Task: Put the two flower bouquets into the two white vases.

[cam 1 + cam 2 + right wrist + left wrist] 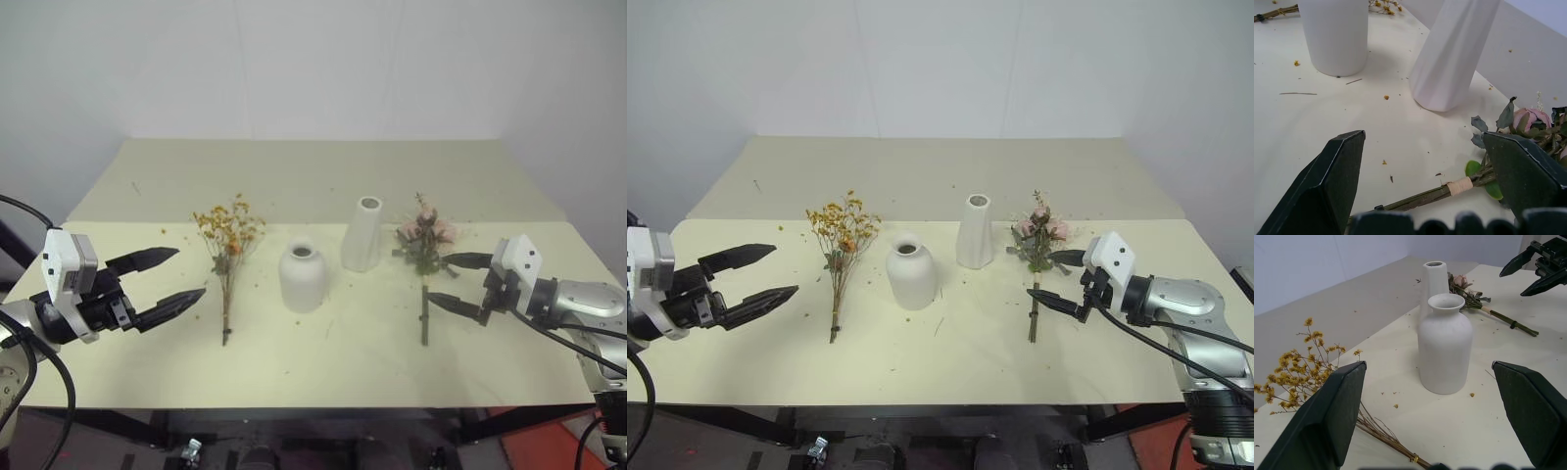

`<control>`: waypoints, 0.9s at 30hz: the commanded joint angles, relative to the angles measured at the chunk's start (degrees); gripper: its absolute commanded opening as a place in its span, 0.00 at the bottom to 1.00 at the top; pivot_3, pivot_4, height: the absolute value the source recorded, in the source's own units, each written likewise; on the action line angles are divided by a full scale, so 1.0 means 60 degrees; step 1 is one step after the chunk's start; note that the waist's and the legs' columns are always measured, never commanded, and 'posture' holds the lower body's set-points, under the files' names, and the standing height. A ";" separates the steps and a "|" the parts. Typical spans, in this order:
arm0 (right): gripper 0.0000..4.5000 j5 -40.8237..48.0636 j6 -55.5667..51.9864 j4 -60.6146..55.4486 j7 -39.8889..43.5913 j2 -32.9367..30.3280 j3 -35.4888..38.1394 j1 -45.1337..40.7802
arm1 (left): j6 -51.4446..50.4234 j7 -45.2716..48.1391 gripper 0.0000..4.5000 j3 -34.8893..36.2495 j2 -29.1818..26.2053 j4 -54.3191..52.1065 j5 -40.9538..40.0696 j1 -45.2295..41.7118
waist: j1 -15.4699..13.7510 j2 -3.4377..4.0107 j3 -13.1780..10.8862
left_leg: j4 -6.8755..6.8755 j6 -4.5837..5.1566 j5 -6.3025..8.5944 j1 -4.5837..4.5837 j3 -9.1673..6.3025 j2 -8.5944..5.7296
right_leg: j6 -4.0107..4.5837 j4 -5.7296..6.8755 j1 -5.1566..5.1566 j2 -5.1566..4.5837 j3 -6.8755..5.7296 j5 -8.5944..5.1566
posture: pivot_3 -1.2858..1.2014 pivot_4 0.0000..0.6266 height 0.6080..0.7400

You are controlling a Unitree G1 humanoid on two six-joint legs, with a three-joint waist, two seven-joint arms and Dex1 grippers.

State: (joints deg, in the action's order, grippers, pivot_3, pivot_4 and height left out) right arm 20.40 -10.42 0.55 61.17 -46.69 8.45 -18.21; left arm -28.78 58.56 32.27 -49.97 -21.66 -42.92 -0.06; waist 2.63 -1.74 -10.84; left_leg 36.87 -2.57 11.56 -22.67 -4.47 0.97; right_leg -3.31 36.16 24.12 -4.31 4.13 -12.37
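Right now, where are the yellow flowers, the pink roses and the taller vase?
yellow-orange bouquet (228, 231): left eye view, on the blossom cluster.
pink rose bouquet (426, 233): left eye view, on the rose heads.
tall white vase (362, 236): left eye view, on the middle of its body.

The tabletop is pale yellow. Both vases are plain white: the round vase and the tall vase. One bouquet has tiny yellow-orange flowers on brown stems. The rose bouquet is pink with green leaves.

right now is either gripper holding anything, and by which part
Nothing is held. The left gripper and right gripper are open, and both bouquets lie on the table.
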 commanded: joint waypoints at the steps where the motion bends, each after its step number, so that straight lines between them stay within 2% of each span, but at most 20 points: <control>1: 1.00 0.0024 0.0002 -0.0209 -0.0002 -0.0130 0.0099 -0.0169 | 0.0150 0.0003 1.00 0.0185 -0.0049 -0.0204 -0.0085 0.0041 | -0.0001 0.0000 0.0000 | 0.0000 0.0000 0.0000 0.0000 0.0000 0.0000 | 0.0000 0.0000 0.0000 0.0000 0.0000 0.0000 | 0.52 0.24 1.00; 8: 1.00 0.0067 -0.0150 -0.0225 -0.0135 -0.0107 0.0064 -0.0308 | 0.0205 -0.0078 1.00 0.0156 0.0013 -0.0232 -0.0076 0.0053 | 0.0001 0.0000 0.0000 | 0.0000 0.0000 0.0000 0.0000 0.0000 0.0000 | 0.0000 0.0000 0.0000 0.0000 0.0000 0.0000 | 0.52 0.24 1.00; 15: 1.00 -0.0182 -0.2167 -0.0738 -0.1092 -0.0367 -0.0215 -0.0783 | 0.0231 0.0061 1.00 -0.0235 -0.0106 0.0060 -0.0217 -0.0787 | -0.0011 0.0000 0.0000 | 0.0001 0.0000 0.0000 -0.0001 -0.0001 -0.0001 | 0.0000 0.0004 0.0000 0.0000 0.0000 0.0001 | 0.52 0.24 1.00; 19: 1.00 -0.0384 -0.5535 -0.1043 -0.1862 -0.0679 -0.1072 -0.1851 | 0.0330 0.0398 1.00 -0.0808 -0.0265 0.0517 -0.0048 -0.1803 | -0.0001 0.0001 0.0000 | 0.0001 0.0000 0.0000 -0.0001 -0.0002 -0.0001 | 0.0001 0.0003 0.0003 0.0002 -0.0001 0.0001 | 0.52 0.24 1.00; 24: 1.00 -0.0133 -0.9880 -0.0588 -0.2903 -0.0220 -0.1694 -0.3889 | 0.0531 0.0810 1.00 -0.1444 -0.0303 0.0936 0.0176 -0.2540 | 0.0062 0.0001 0.0000 | -0.0001 0.0000 0.0000 -0.0014 -0.0003 -0.0001 | 0.0005 0.0001 0.0017 0.0003 0.0000 0.0003 | 0.52 0.24 1.00; 27: 1.00 -0.0076 -1.1662 0.0119 -0.3398 0.0289 -0.1800 -0.5020 | 0.0620 0.0988 1.00 -0.1592 -0.0355 0.1133 0.0252 -0.2705 | 0.0082 0.0001 0.0000 | -0.0002 0.0001 0.0000 -0.0026 -0.0007 -0.0001 | 0.0007 0.0001 0.0025 0.0004 -0.0003 0.0003 | 0.52 0.24 1.00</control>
State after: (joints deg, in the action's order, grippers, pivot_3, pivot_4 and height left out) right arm 19.44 -74.79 0.27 42.65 -45.17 -2.44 -45.90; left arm -26.36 63.78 22.31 -51.03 -14.89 -41.62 -15.25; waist 3.12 -1.74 -10.84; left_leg 36.86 -2.56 11.56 -22.82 -4.52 0.96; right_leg -3.26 36.16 24.27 -4.29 4.11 -12.35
